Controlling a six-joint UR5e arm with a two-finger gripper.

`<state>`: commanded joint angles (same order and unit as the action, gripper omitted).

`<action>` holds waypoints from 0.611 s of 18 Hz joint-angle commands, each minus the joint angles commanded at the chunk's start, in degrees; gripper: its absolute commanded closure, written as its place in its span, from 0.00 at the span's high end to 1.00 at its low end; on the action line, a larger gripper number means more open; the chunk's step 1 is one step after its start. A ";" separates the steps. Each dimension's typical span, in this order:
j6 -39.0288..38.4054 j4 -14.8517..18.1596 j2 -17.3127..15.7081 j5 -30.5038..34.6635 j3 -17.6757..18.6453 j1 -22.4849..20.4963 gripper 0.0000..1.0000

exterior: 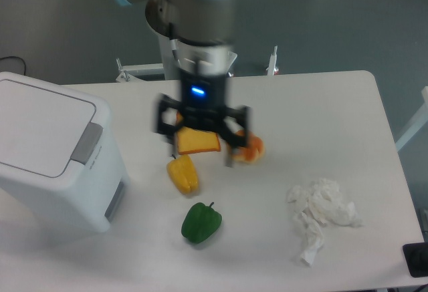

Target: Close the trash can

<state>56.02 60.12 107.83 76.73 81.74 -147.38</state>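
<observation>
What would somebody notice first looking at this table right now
The big white trash can at the table's left edge, its lid down flat. Next, the blurred arm in the middle, its open tool empty above the toast slice and bun. Nearer the camera lie a yellow pepper, a green pepper and crumpled tissue to the right.

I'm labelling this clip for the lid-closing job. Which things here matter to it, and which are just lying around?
Part of the job:
trash can, lid down
gripper, open, holding nothing

Just lying about:
yellow pepper
green pepper
toast slice
bun
crumpled tissue
</observation>
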 joint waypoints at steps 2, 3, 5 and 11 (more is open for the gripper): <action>6.88 0.09 2.20 0.26 0.00 -2.46 1.00; 9.78 0.09 3.17 0.35 -0.09 -3.78 1.00; 16.19 0.52 5.97 1.57 -1.57 -5.45 1.00; 30.20 5.70 15.47 12.12 -12.20 -7.31 1.00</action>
<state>86.22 65.81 123.30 88.85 69.54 -154.69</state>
